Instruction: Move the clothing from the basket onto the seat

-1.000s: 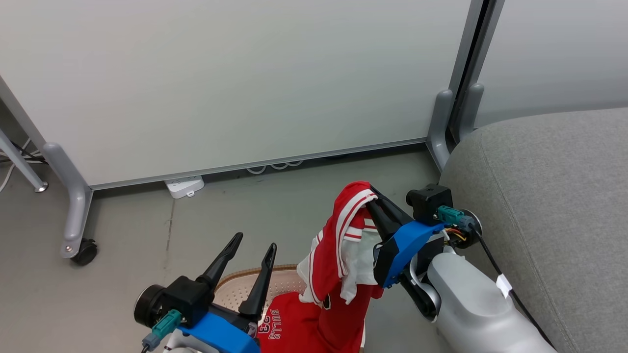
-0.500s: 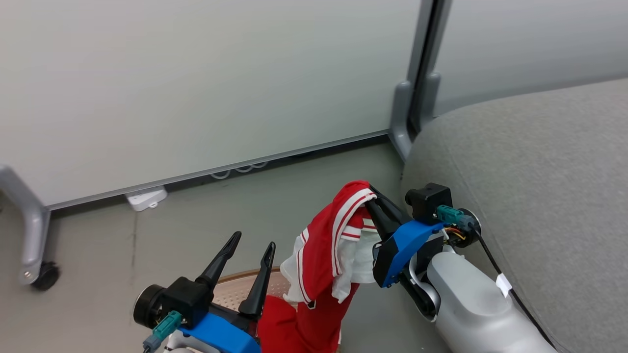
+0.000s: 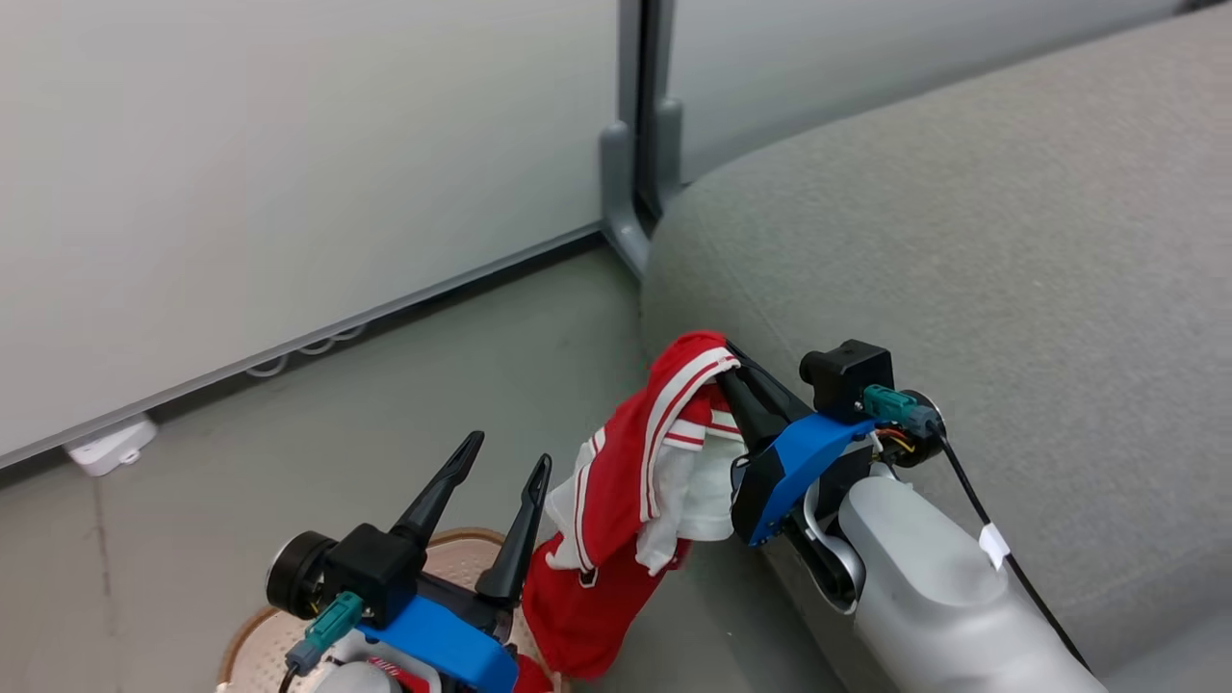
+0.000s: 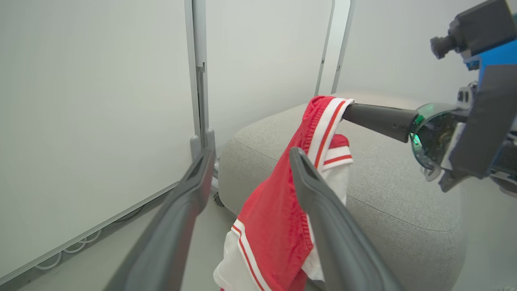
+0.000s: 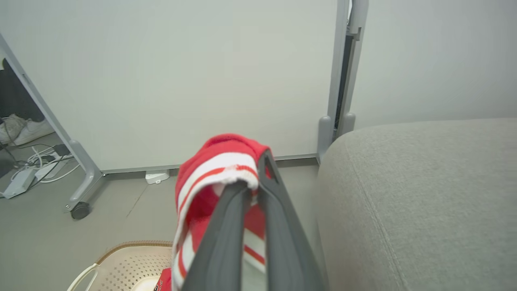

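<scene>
Head view: right jaws pinch the red clothing (image 3: 616, 472) (it has white stripes), which hangs down just beside the grey seat (image 3: 962, 241). Left jaws are spread apart, holding nothing, near the basket (image 3: 252, 654).

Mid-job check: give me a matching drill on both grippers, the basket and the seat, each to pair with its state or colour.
1. right gripper
2. left gripper
3. basket
4. seat

A. open, holding nothing
B. grey fabric
C. shut on the clothing
D. cream, perforated

Pairs: 1-C, 2-A, 3-D, 4-B
</scene>
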Controlling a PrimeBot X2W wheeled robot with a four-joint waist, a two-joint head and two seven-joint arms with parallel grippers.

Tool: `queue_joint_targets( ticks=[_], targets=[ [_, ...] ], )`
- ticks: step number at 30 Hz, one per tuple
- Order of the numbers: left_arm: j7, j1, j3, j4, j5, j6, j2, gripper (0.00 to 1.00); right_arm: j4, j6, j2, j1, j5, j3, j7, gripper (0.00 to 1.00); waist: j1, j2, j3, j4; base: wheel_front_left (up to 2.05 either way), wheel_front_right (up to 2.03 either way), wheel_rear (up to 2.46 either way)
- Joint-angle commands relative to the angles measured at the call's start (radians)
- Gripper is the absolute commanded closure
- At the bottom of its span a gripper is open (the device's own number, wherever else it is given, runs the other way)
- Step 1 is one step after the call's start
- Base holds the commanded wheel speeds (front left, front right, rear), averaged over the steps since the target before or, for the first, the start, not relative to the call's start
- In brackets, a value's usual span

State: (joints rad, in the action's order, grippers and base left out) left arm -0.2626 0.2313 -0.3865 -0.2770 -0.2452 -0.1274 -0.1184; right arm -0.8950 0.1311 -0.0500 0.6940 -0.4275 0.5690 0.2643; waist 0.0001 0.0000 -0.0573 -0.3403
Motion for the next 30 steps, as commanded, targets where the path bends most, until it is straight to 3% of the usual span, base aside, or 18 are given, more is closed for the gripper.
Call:
queue_joint_targets(
  ticks=[1, 11, 21, 25, 30],
  targets=[
    [-0.003, 0.016, 0.002, 0.005, 0.004, -0.003, -0.012, 0.0, 0.01, -0.001, 0.0, 0.017, 0.008, -0.005, 0.0, 1.0, -0.0001, 0.0, -0.032, -0.059, 0.0, 0.0, 0.0],
    [-0.003, 0.045, -0.022, 0.003, 0.003, -0.004, -0.023, 0.0, 0.022, -0.001, 0.0, 0.005, 0.02, -0.032, 0.0, 1.0, -0.0001, 0.0, -0.068, -0.147, 0.0, 0.0, 0.0],
    [-0.003, 0.061, -0.031, 0.011, 0.006, -0.004, -0.034, 0.0, 0.004, -0.001, -0.003, 0.04, 0.032, -0.103, 0.0, 1.0, -0.0001, 0.0, -0.098, -0.132, 0.0, 0.0, 0.0],
    [-0.003, 0.074, -0.033, 0.021, 0.013, -0.004, -0.04, 0.0, -0.01, -0.001, -0.03, 0.095, 0.036, -0.15, 0.0, 1.0, -0.0001, 0.0, -0.128, -0.112, 0.0, 0.0, 0.0],
    [-0.003, 0.108, -0.05, 0.043, 0.03, -0.004, -0.059, 0.0, -0.002, -0.001, -0.133, 0.244, 0.022, -0.241, -0.038, 1.0, -0.0001, 0.0, -0.208, -0.07, 0.0, 0.0, 0.0]
  ],
)
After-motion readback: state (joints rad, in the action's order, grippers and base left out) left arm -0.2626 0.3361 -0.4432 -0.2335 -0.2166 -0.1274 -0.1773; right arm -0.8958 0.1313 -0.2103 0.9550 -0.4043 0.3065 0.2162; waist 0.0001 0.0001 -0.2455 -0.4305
